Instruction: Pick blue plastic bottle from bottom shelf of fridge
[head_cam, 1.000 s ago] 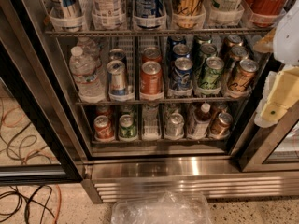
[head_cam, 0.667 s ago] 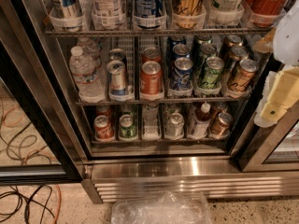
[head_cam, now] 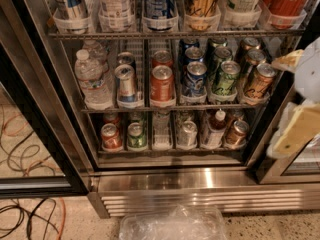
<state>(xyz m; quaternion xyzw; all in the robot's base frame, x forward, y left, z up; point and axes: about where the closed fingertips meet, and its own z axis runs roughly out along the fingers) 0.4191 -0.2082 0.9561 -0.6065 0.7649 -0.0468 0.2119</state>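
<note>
The fridge stands open in front of me, with a stainless base and slatted grille. On its bottom shelf the blue plastic bottle stands upright in the second lane from the right, white cap up, dark contents, pale label. A red can, a green can, a silver can and a brown can sit in the other lanes. My gripper is at the right edge of the view, pale and cream-coloured, beside the fridge's right frame, to the right of and slightly above the bottle.
The middle rack holds a large clear water bottle and several cans. The top rack holds tall cans in cups. A clear plastic bin lies on the floor below the grille. Cables trail on the floor at left.
</note>
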